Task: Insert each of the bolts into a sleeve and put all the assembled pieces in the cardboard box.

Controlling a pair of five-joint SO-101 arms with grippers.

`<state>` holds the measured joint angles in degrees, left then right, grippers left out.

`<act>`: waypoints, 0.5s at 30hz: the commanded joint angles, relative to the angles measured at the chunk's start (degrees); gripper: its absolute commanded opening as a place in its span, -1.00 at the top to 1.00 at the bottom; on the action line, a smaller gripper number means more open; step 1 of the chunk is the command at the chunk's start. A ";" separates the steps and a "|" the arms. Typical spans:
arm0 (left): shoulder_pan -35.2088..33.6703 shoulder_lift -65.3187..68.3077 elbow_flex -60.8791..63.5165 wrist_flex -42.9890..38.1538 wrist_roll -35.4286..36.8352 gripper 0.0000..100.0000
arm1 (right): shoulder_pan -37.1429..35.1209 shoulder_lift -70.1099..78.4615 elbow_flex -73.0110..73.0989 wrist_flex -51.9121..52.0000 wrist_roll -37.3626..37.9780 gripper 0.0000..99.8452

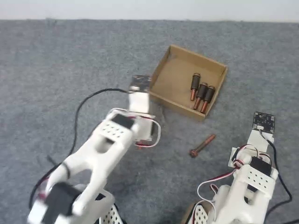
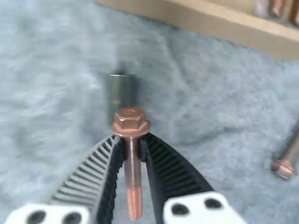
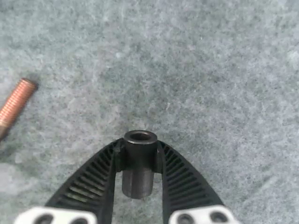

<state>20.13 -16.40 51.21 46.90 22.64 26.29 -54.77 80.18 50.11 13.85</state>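
high view: the left arm [image 1: 100, 154] looms closest, the right arm [image 1: 252, 179] beside it. a loose bolt [image 1: 202, 145] lies slantwise on the carpet [image 1: 56, 70] between them, near the cardboard box [image 1: 180, 105] holding three sleeved bolts [image 1: 201, 93].
left wrist view: the left gripper [image 2: 131, 140] pinches a copper bolt [image 2: 131, 122], hex head pointing away from the wrist toward a dark sleeve [image 2: 121, 91].
right wrist view: the right gripper [image 3: 138, 147] pinches a black sleeve [image 3: 138, 168], bore facing the camera.

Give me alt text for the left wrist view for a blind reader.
The left gripper is shut on a copper bolt, its head toward a dark sleeve on grey carpet. The cardboard box and a second bolt lie nearby.
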 commanded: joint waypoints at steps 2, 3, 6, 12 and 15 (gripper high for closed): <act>-7.82 -14.15 5.85 -1.49 -0.44 0.98 | -3.56 -1.80 -0.53 -0.92 1.14 0.99; -9.32 -16.00 7.43 -1.58 -0.44 0.98 | -4.88 -1.80 -0.53 -0.92 1.14 0.99; -14.42 -21.98 11.91 -1.49 -0.62 0.98 | -8.48 -1.80 -0.97 -0.92 1.14 0.99; -25.49 -33.93 22.11 -1.49 -0.79 0.98 | -13.76 -1.89 -0.18 -7.96 1.05 0.99; -29.89 -39.12 26.95 -1.67 -0.79 0.98 | -15.87 -1.89 -0.97 -10.95 0.88 0.99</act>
<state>-4.75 -47.34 74.68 46.90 22.64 12.48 -54.77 80.44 42.55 13.85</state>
